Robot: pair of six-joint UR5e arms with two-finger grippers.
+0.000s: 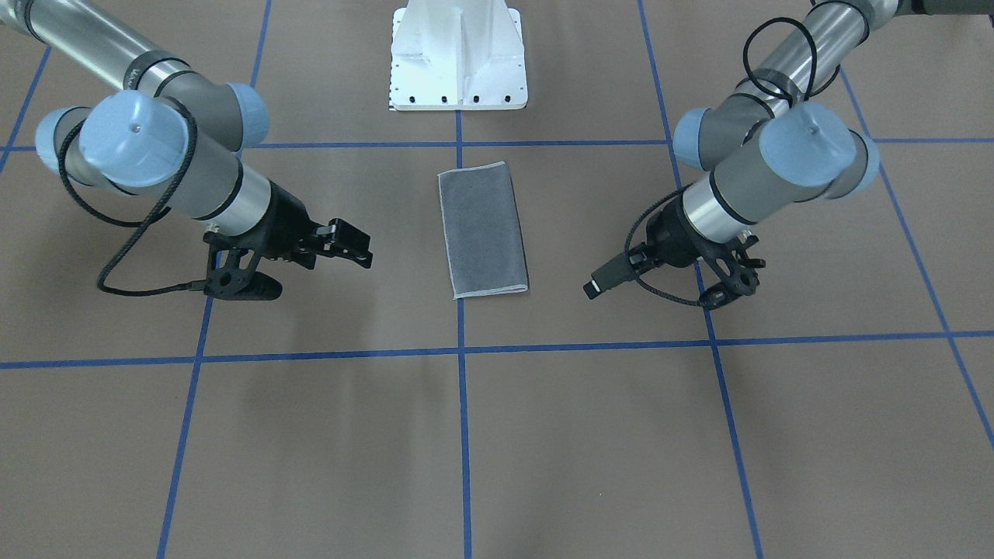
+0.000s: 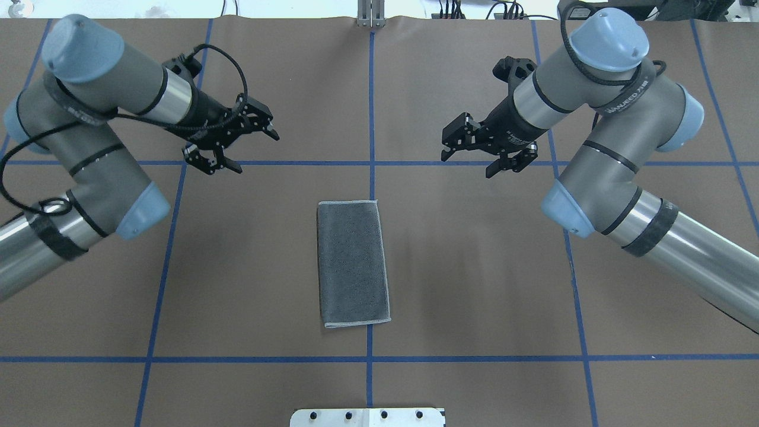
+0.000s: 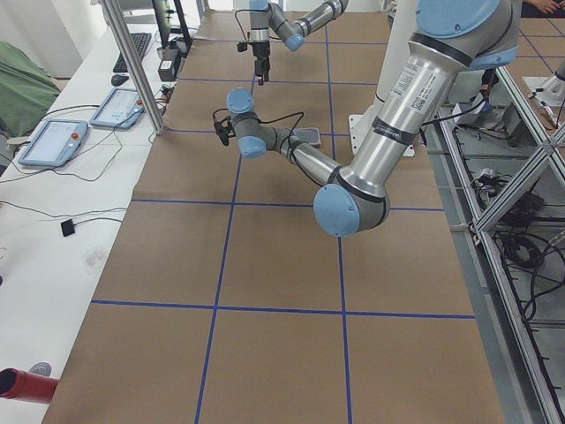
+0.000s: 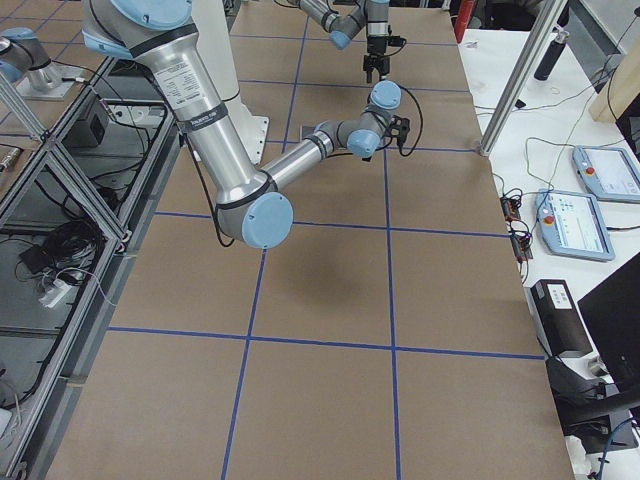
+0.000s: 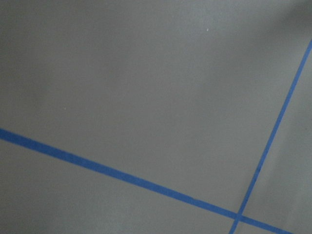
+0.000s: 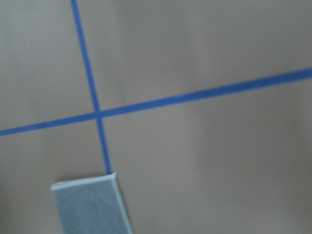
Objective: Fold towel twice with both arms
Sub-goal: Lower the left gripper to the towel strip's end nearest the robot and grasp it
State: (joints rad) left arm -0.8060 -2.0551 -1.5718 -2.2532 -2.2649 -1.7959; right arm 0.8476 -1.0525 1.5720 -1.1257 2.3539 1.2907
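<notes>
The towel (image 1: 483,229) lies flat on the brown table as a narrow folded rectangle, dark grey face up, with a light grey stitched edge. It sits at the table's middle in the overhead view (image 2: 352,261). Two corners show in the right wrist view (image 6: 90,207). My left gripper (image 2: 256,152) is open and empty, above the table, off to the towel's far left. It shows on the right of the front-facing view (image 1: 594,287). My right gripper (image 2: 467,165) is open and empty, off to the towel's far right. It shows on the left of the front-facing view (image 1: 363,250).
Blue tape lines (image 2: 372,163) mark a grid on the brown table cover. The white bolted pedestal base (image 1: 458,58) stands at the robot's side of the table. Screens and cables (image 3: 53,141) lie on a white bench beyond the table's far edge.
</notes>
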